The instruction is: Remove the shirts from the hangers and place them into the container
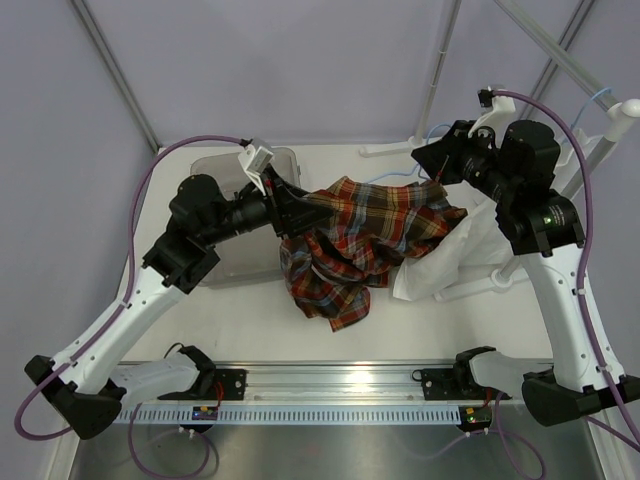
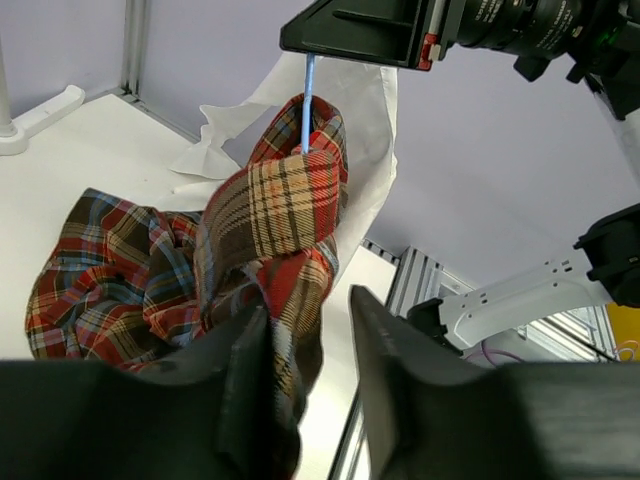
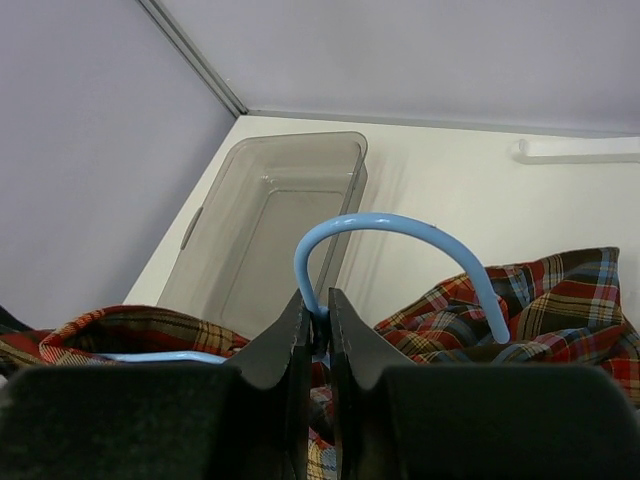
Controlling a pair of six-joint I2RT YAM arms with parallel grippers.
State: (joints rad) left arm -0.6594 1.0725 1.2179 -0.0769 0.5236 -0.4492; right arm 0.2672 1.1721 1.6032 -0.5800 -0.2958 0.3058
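Observation:
The plaid shirt (image 1: 370, 240) hangs bunched between my two grippers over the table's middle. It is still threaded on a light-blue hanger (image 3: 400, 225). My right gripper (image 3: 318, 318) is shut on that hanger's stem just below the hook, seen from the left wrist as a blue rod (image 2: 308, 100) running up into the right gripper (image 2: 360, 30). My left gripper (image 2: 310, 305) is open, and plaid cloth (image 2: 280, 200) drapes against its left finger. The white shirt (image 1: 470, 255) lies behind and right of the plaid one. The grey container (image 3: 300, 140) stands at the back left, partly under my left arm (image 1: 225, 165).
A white rack with slanted poles (image 1: 600, 140) stands at the back right, and its base bar (image 1: 400, 150) lies along the far table edge. An aluminium rail (image 1: 330, 375) runs along the near edge between the arm bases.

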